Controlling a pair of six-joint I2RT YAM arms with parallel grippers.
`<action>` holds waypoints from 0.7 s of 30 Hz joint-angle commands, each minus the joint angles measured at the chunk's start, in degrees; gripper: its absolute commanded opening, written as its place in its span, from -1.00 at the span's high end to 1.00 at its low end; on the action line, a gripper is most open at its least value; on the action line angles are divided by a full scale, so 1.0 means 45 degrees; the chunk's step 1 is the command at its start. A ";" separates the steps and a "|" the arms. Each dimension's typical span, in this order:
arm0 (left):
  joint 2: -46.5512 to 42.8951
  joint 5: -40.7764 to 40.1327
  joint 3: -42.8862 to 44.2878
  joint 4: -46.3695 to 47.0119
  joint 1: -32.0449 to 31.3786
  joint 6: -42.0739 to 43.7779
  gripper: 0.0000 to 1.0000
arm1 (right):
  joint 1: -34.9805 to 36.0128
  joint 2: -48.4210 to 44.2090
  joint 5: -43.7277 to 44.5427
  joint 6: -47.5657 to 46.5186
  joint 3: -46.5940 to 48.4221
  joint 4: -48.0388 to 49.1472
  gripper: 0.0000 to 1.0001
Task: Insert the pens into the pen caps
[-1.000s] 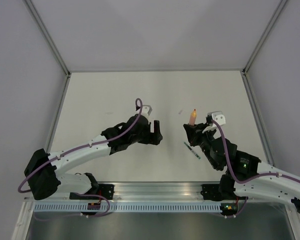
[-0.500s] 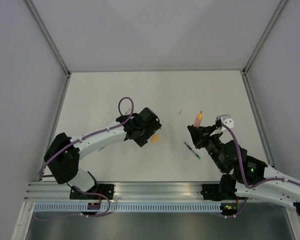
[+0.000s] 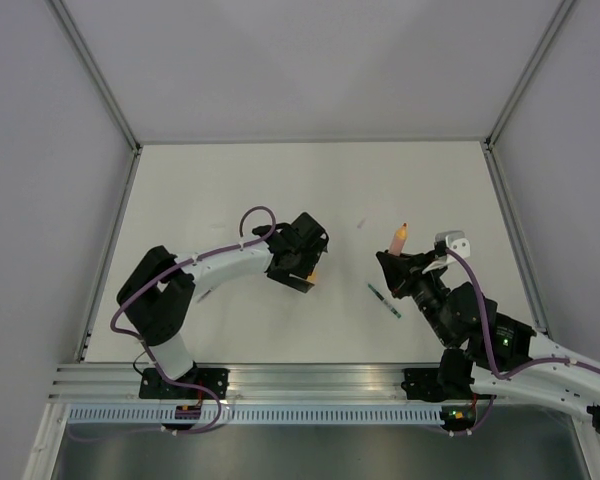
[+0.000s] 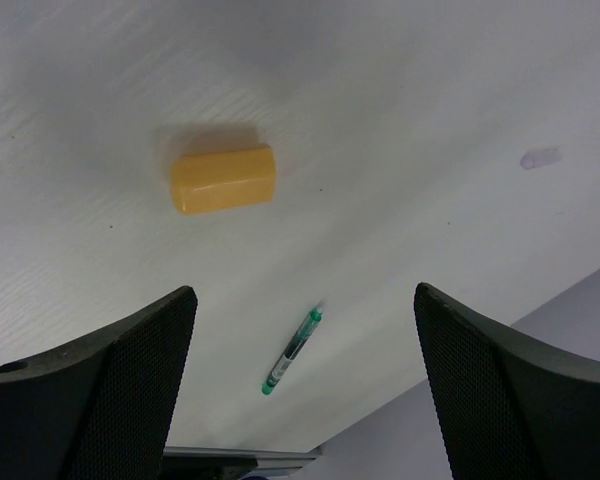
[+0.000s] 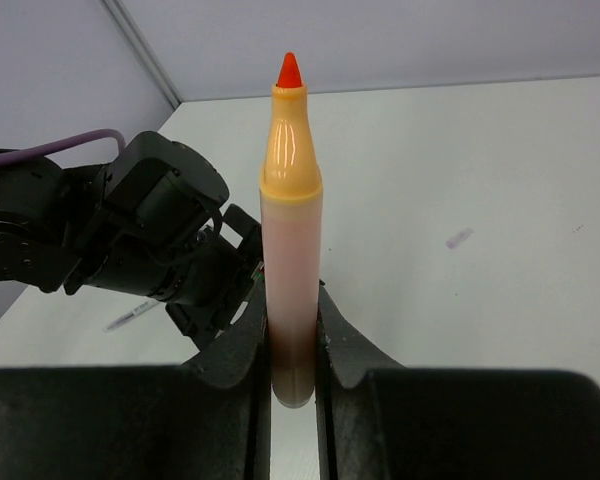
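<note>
Gripping an orange-pink marker pen (image 5: 291, 250) near its base, the right gripper (image 5: 292, 335) is clamped on the barrel. The pen stands upright between the two fingers, bare red tip uppermost. From overhead the pen is lifted off the white table (image 3: 230, 180), right of centre.

Left gripper (image 4: 302, 300): jaws spread wide, nothing between them, hanging over the table. The stubby orange plastic cap (image 4: 223, 180) lies on its side on the surface. It sits ahead of the fingers, towards the left finger's side, not between them. In the overhead view the cap shows just beside the gripper's lower edge.

A thin dark green pen (image 3: 385, 300) lies flat on the table between the two arms, closer to the right one, untouched. Whether it carries a cap cannot be told at this size. No other caps made out.

Progress, as judged: early.
- Orange pen in hand and presented, but uncapped.
- Orange cap not yet picked up, so the grasp comes next, then mating the two.
- Green pen not started.
- No capped pen seen anywhere.
</note>
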 commanded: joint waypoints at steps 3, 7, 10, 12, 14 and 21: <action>-0.0541 -0.0262 -0.0850 0.0295 0.0151 -0.2718 -0.82 | -0.0026 0.0114 -0.0103 -0.0115 0.0088 0.0359 1.00; -0.0443 -0.0204 -0.0988 -0.0057 0.0151 -0.3557 -0.79 | -0.0006 -0.0218 -0.0161 -0.0115 -0.0048 0.0378 1.00; -0.0307 -0.0204 -0.0871 0.0002 0.0151 -0.3734 -0.79 | -0.0026 -0.0296 -0.0142 -0.0135 -0.0107 0.0436 1.00; -0.0209 -0.0204 -0.0695 -0.0038 0.0131 -0.3871 -0.79 | -0.0006 -0.0238 -0.0181 -0.0135 -0.0087 0.0398 1.00; -0.0092 -0.0165 -0.0598 -0.0057 0.0151 -0.4105 -0.78 | -0.0026 -0.0218 -0.0259 -0.0135 -0.0068 0.0378 1.00; 0.0474 0.0148 -0.0597 0.0117 0.0054 -0.5102 -0.75 | -0.0026 -0.0140 -0.0416 -0.0154 0.0011 0.0339 1.00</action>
